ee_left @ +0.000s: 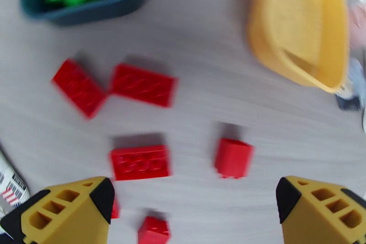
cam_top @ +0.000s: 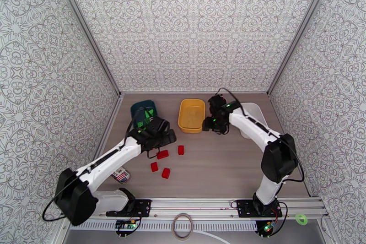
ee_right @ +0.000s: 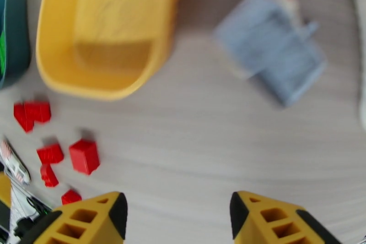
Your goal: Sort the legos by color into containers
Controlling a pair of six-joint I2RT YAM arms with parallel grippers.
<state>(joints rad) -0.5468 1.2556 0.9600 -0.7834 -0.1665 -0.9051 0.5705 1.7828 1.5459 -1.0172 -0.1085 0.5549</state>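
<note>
Left wrist view: the left gripper held jaws open, empty; the left probably needed squaring over one small red plastic brick.

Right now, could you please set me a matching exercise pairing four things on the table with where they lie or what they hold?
Things:
1. teal tub
2. yellow tub
3. red legos
4. striped packet

Places or states:
A. scattered in the middle of the table
B. holds green legos
C. holds nothing
D. alone near the left edge

Pairs: 1-B, 2-C, 3-A, 4-D
</note>
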